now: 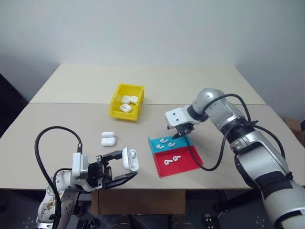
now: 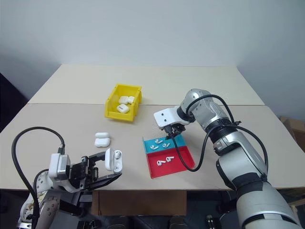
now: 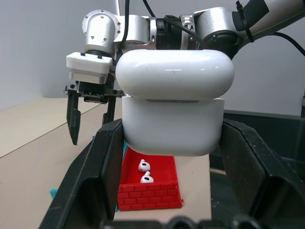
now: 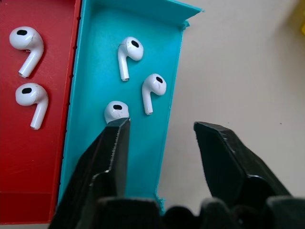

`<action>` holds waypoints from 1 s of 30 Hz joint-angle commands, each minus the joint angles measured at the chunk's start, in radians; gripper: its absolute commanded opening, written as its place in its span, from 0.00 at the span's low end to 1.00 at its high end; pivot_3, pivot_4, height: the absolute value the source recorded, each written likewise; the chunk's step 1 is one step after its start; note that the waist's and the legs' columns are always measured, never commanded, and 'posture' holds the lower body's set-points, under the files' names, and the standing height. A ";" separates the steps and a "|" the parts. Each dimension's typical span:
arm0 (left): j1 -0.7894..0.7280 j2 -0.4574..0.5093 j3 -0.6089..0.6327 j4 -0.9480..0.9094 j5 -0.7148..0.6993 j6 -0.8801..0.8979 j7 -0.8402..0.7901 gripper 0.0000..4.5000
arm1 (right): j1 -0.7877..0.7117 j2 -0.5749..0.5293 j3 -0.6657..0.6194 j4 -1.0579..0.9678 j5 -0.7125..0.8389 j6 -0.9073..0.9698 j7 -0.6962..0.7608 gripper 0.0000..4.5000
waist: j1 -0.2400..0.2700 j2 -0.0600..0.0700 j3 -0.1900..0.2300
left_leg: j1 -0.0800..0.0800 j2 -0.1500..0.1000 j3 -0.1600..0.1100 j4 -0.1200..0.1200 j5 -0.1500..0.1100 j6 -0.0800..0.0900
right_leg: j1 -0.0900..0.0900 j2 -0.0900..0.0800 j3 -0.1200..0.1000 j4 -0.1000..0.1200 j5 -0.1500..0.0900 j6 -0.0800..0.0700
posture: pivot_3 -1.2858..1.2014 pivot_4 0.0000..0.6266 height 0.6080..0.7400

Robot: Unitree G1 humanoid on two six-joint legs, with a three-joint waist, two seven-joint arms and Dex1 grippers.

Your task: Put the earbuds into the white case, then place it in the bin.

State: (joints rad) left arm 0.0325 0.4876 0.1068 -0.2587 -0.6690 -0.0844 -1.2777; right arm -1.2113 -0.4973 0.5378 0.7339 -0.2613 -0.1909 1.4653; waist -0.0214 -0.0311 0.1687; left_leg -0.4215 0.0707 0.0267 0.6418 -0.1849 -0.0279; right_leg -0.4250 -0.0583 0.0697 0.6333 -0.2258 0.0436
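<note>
From the head camera you see the left gripper at the table's near left edge, its fingers pinching an open white case held above the tabletop, an earbud already seated in it. One more white case lies on the table just beyond it. The yellow bin sits farther back, left of centre, with several white cases inside. To the right, the right gripper hangs tip-down over the far end of the blue tray, which adjoins the red tray nearer you — earbuds lie in both.

Your left wrist camera shows the white case clamped between its two fingers, lid flipped up, with the red tray and two earbuds beyond.

Your right wrist camera shows its fingers spread apart, holding nothing — one tip sits right at an earbud in the blue tray, the other over bare table beside the tray wall.
</note>
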 commanded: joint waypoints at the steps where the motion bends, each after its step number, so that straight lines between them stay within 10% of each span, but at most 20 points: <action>1: -0.009 0.005 -0.002 -0.033 -0.009 0.000 0.005 0.61 | -0.016 -0.003 0.003 -0.015 -0.015 -0.039 0.028 0.39 | 0.000 0.000 0.000 | 0.000 0.000 0.000 0.000 0.000 0.000 | 0.000 0.000 0.000 0.000 0.000 0.000 | 0.52 0.24 1.00; 30: 0.029 -0.006 -0.017 -0.053 0.024 -0.027 0.048 0.61 | -0.002 0.076 0.064 0.099 -0.122 -0.183 0.010 0.39 | -0.003 0.000 0.000 | 0.001 0.000 0.000 0.000 0.000 0.000 | 0.000 0.000 0.000 0.001 0.000 0.000 | 0.52 0.24 1.00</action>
State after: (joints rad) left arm 0.0575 0.4828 0.0890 -0.2648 -0.6444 -0.0898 -1.2348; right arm -1.2049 -0.4188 0.6103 0.8362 -0.3801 -0.3522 1.4788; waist -0.0247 -0.0310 0.1687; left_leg -0.4209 0.0707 0.0267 0.6418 -0.1848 -0.0279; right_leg -0.4249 -0.0582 0.0697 0.6345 -0.2258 0.0435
